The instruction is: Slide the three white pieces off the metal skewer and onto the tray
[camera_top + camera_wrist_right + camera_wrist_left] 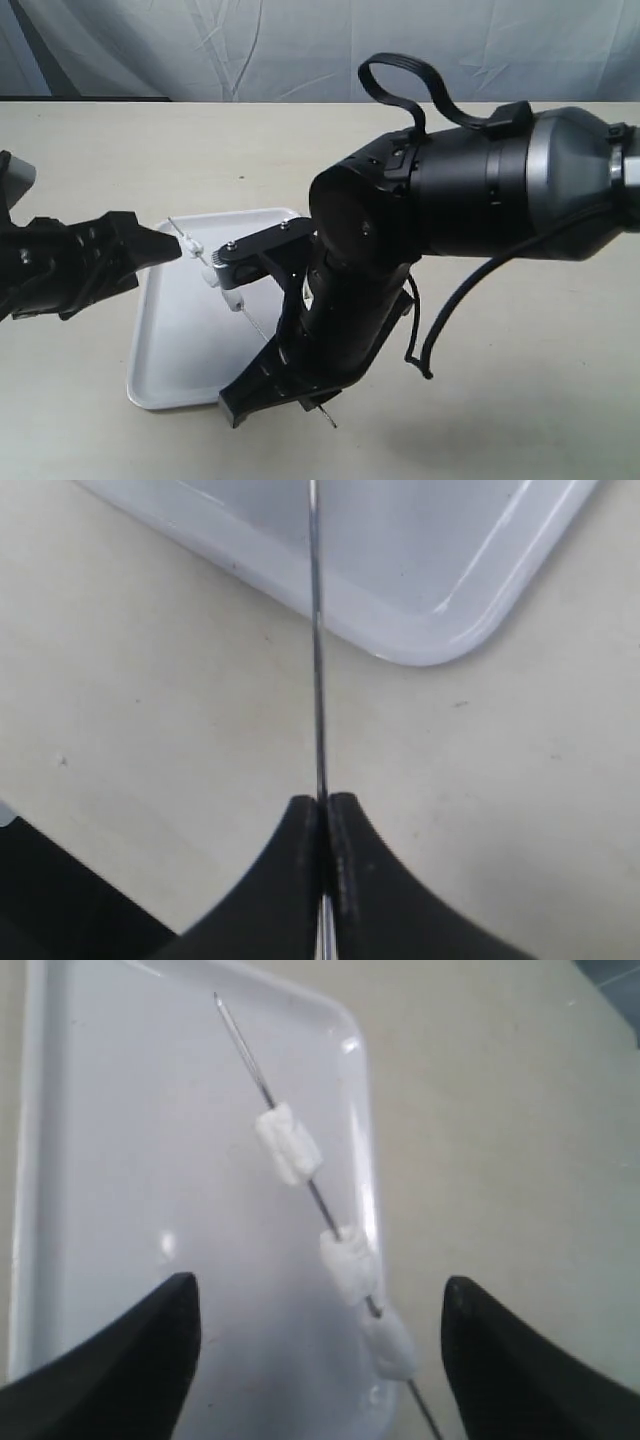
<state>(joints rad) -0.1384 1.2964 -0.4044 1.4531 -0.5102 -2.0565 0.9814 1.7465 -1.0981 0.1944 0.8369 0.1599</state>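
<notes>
The thin metal skewer (255, 325) slants over the white tray (175, 360), and its far tip (240, 1045) shows over the tray in the left wrist view. Three white pieces (288, 1143), (348, 1263), (390, 1345) are threaded on it in a row, near the tray's rim. My right gripper (323, 800) is shut on the skewer's (315, 630) other end, off the tray's corner. My left gripper (320, 1282) is open, its black fingers (150, 1350) on either side of the two nearer pieces without touching them. From outside, the left gripper (160, 255) reaches in beside the first piece (192, 243).
The tray (420, 650) lies on a beige tabletop. The bulky right arm (470, 200) with a looping black cable (440, 320) crosses the middle and hides the tray's right side. A wrinkled pale backdrop hangs behind the table.
</notes>
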